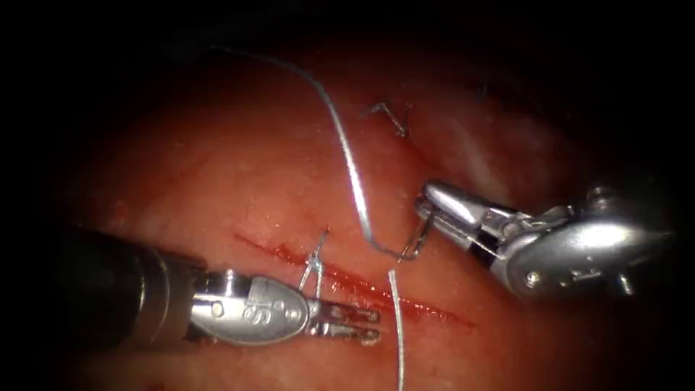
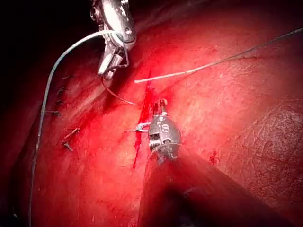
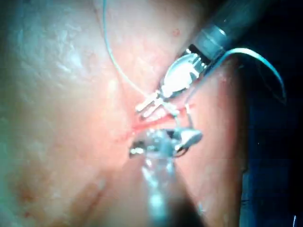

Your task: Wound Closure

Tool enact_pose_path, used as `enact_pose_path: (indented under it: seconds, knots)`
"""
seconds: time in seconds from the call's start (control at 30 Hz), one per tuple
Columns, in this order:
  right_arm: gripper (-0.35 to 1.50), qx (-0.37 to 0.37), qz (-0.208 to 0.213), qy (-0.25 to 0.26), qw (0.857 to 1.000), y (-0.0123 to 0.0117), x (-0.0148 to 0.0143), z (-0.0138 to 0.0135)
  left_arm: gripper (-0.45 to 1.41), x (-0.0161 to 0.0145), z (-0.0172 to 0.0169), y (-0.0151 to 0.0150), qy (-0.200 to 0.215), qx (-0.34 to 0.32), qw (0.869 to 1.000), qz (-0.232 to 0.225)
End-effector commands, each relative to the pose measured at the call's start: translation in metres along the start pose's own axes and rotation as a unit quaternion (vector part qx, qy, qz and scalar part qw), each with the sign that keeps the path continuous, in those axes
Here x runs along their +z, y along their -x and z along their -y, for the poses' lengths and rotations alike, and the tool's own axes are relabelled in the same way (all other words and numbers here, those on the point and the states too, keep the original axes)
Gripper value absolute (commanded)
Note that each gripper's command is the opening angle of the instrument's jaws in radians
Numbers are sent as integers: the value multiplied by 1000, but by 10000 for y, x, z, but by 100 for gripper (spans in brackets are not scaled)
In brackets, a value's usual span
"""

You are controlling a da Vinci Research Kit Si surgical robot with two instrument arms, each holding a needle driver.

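- Steel first: my right tool (image 1: 427,210) sits at the right of the endoscope frame, jaws clamped on the curved needle (image 1: 416,242) near its upper end.
- The needle hangs clear of the tissue (image 1: 217,174), on the right side of the cut (image 1: 362,286), its lower end just above the surface.
- Pale thread (image 1: 347,152) runs from the needle's upper end, dips, then goes up in an arc to the upper left of the frame.
- My left tool (image 1: 355,324) lies at lower left, its two jaws slightly apart, holding nothing, tips resting at the cut.
- A knotted stitch (image 1: 316,257) stands on the cut just above my left tool's jaws.
- Another strand of thread (image 1: 397,326) drops from the cut to the bottom edge.
- Dark cut ends (image 1: 394,119) sit at upper centre.
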State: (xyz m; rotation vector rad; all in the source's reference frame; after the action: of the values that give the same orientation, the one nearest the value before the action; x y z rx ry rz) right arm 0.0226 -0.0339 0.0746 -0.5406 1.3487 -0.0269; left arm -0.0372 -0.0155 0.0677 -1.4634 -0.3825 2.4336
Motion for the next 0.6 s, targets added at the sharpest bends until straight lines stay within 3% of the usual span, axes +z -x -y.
enact_pose_path:
  seconds: [0.03,0.6]
  knots:
    - [-35,16,-2,-1,1000,5,6,3,-16,7,2,3,0,1,1000,-1]
    - [-35,194,-3,13,981,39,14,-13,-18,4,3,7,3,2,1000,0]
